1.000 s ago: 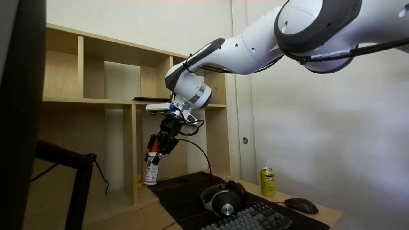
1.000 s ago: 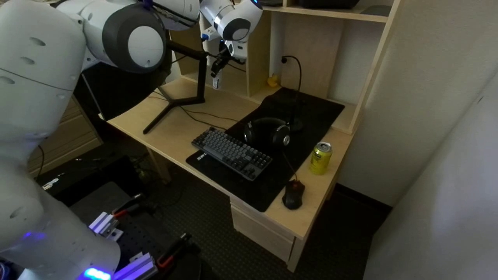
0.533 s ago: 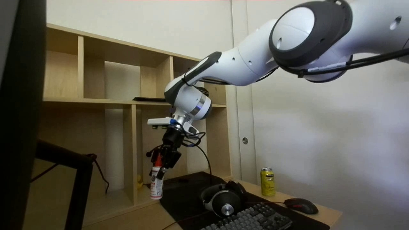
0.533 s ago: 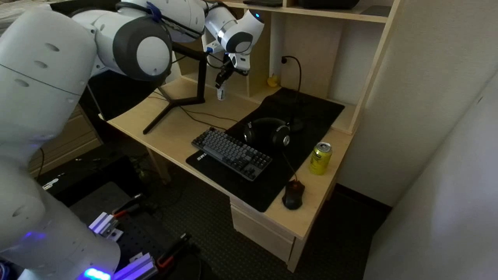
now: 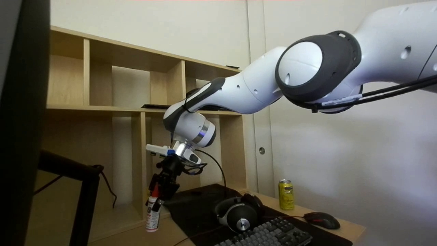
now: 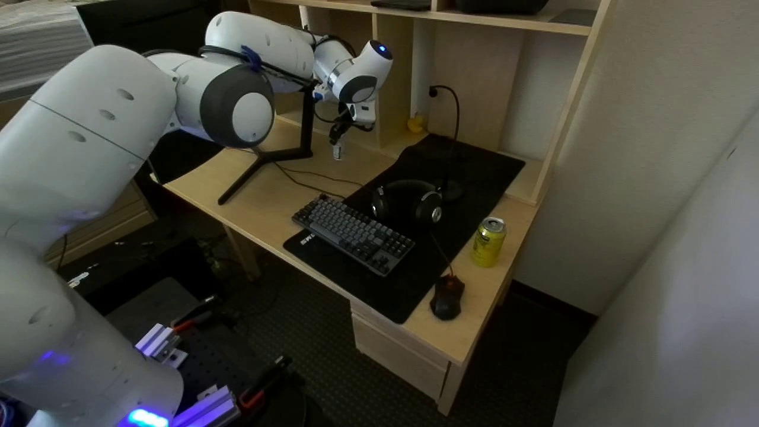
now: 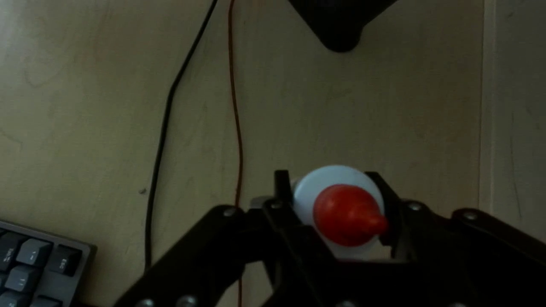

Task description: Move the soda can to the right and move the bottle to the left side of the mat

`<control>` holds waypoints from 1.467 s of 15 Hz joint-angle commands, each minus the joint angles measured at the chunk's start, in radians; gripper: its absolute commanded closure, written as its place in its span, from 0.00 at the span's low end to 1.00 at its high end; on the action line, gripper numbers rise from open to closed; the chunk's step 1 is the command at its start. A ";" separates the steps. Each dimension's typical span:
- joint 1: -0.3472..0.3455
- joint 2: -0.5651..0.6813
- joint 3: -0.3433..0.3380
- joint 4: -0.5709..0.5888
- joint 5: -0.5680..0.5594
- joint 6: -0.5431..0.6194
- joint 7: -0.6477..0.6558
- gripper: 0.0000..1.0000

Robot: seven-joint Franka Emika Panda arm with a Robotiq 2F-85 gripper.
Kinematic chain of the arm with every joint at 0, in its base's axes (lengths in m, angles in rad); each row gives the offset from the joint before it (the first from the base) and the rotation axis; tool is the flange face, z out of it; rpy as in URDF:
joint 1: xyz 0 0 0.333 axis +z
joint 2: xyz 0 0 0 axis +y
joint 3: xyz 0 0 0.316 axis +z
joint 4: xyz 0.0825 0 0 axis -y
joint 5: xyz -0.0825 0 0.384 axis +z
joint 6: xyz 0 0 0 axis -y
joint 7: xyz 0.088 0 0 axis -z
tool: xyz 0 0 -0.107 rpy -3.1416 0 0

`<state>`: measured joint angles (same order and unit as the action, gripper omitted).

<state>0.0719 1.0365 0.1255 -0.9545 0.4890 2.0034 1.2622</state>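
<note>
The slim white bottle (image 5: 152,218) with a red pointed cap (image 7: 347,215) is nearly upright between the fingers of my gripper (image 7: 332,192), which is shut on it. In both exterior views the bottle (image 6: 338,152) is over the bare wood left of the black mat (image 6: 480,166). Its base is very low; whether it touches the desk I cannot tell. The yellow-green soda can (image 6: 489,243) stands upright on the wood past the mat's right edge, apart from it, well away from the gripper (image 5: 153,204).
Headphones (image 6: 428,209) and a keyboard (image 6: 354,232) lie on the mat, with a mouse (image 6: 447,296) near the can. A black monitor stand (image 6: 305,130) and cables (image 7: 160,145) are close to the bottle. Behind rises a wooden shelf (image 5: 138,164).
The arm has come down with the bottle, bringing it close to the desk. In the last half second it has shifted away from the mat. Can and mat have not moved.
</note>
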 commanded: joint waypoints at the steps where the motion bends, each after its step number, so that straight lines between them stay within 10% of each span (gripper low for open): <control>1: 0.000 0.017 0.000 0.020 -0.017 -0.013 0.018 0.80; 16: 0.073 0.185 -0.006 0.187 -0.132 -0.002 0.068 0.78; 17: 0.065 0.181 0.009 0.190 -0.119 -0.025 0.068 0.30; 22: 0.060 0.145 0.042 0.187 -0.091 -0.019 0.054 0.03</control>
<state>0.1386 1.1862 0.1447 -0.7980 0.3785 2.0009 1.3226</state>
